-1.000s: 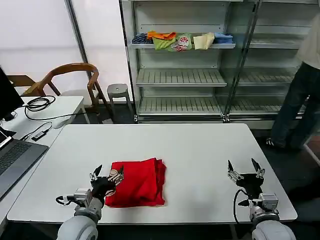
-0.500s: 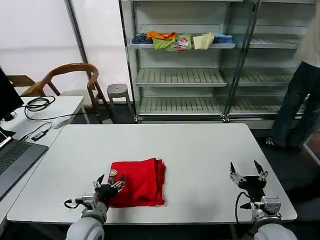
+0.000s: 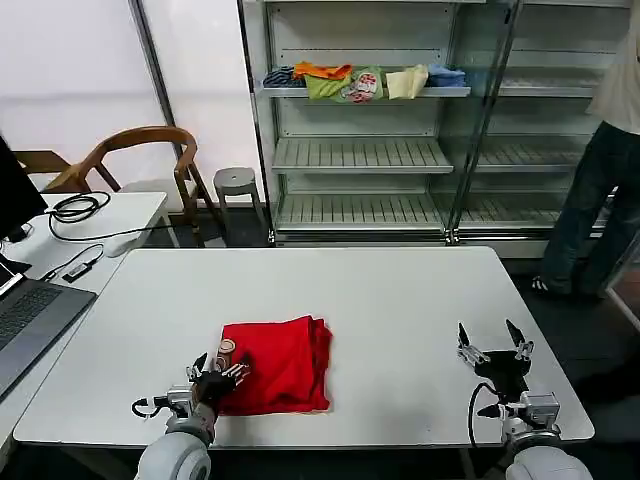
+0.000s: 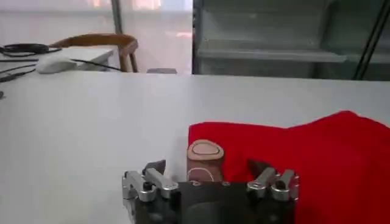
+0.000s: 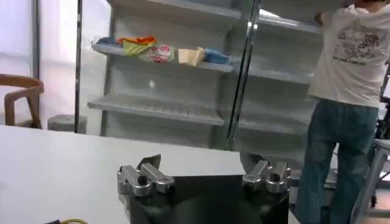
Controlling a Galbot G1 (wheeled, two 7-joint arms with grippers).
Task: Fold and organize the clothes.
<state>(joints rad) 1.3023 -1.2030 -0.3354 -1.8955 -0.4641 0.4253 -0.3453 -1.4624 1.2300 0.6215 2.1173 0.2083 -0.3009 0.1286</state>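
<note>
The clothes, one bright red T-shirt (image 3: 278,362), lie folded in a rough rectangle on the white table (image 3: 400,290), left of centre and near the front edge. My left gripper (image 3: 218,372) is low at the shirt's front left corner, open, its fingers straddling the shirt's edge. In the left wrist view the red T-shirt (image 4: 304,152) spreads just beyond the left gripper (image 4: 207,167), and a brown patch of print (image 4: 204,153) shows at the cloth's edge between the fingers. My right gripper (image 3: 494,350) stands open and empty over the table's front right. The right wrist view shows that gripper (image 5: 201,163) over bare table.
A metal shelf unit behind the table holds a row of folded garments (image 3: 365,82). A side desk with a laptop (image 3: 30,315) and cables is at the left, beside a wooden chair (image 3: 140,155). A person (image 3: 605,170) stands at the far right by the shelves.
My left gripper has sunk lower and come in closer to the shirt's front left corner. The right gripper has barely shifted. The shirt lies as before.
</note>
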